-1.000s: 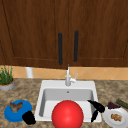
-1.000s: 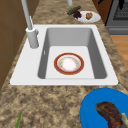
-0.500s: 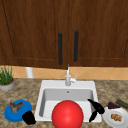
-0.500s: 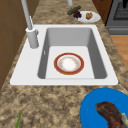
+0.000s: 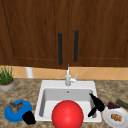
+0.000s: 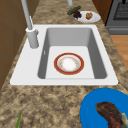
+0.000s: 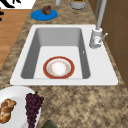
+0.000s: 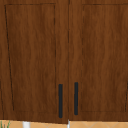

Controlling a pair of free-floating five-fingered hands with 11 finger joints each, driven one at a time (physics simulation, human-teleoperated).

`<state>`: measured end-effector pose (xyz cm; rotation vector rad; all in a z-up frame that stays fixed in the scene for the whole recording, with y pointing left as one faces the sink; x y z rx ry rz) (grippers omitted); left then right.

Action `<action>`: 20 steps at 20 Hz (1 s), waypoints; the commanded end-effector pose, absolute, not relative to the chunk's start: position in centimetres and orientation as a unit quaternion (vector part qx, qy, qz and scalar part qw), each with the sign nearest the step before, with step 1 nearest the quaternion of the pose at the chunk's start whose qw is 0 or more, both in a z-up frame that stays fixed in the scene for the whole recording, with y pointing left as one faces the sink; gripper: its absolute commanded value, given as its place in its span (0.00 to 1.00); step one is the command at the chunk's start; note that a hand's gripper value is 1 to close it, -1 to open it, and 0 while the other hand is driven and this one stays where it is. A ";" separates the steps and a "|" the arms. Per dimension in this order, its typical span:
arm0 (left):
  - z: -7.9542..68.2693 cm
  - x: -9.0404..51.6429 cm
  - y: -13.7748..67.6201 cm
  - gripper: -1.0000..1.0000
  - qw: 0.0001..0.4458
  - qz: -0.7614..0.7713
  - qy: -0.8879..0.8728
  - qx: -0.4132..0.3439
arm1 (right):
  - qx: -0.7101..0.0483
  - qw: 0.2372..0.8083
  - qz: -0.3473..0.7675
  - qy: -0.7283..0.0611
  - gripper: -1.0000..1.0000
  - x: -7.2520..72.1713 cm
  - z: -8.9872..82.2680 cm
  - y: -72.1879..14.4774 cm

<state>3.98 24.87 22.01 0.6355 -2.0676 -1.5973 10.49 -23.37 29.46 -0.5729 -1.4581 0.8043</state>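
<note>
My left hand (image 5: pixel 28 117) hangs at the lower left of the front view, just off the right rim of a blue plate (image 5: pixel 10 115) that carries a brown piece of food (image 5: pixel 15 106). My right hand (image 5: pixel 97 103) floats over the right end of the white sink (image 5: pixel 46 85), fingers relaxed and holding nothing. A red ball hangs in front of the basin to its left. From the sides a white dish with a red rim shows and rests on the basin floor.
A faucet (image 5: pixel 68 77) stands behind the basin. A white plate (image 5: pixel 107 119) at the right holds bread (image 5: pixel 116 117) and grapes (image 7: pixel 33 102), and a cucumber (image 6: pixel 73 10) lies beside it. A potted plant (image 5: pixel 6 80) and a white cup (image 5: pixel 29 72) stand at the back left. Wall cabinet doors with dark handles (image 8: pixel 60 100) hang above.
</note>
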 end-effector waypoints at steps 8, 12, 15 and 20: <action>22.0 4.0 24.9 0.50 0.224 -0.579 -0.749 0.230 | -0.244 0.670 0.247 -0.657 0.00 10.4 30.2 -21.9; 22.0 4.0 24.9 0.50 0.224 -0.579 -0.749 0.230 | -0.228 0.687 0.225 -0.653 0.00 10.4 30.2 -21.0; 22.0 4.0 24.9 0.50 0.224 -0.579 -0.749 0.230 | -0.222 0.696 0.208 -0.651 0.00 10.4 30.3 -20.5; 22.0 4.0 24.9 0.50 0.224 -0.579 -0.749 0.230 | -0.220 0.705 0.181 -0.650 0.00 10.3 30.4 -19.8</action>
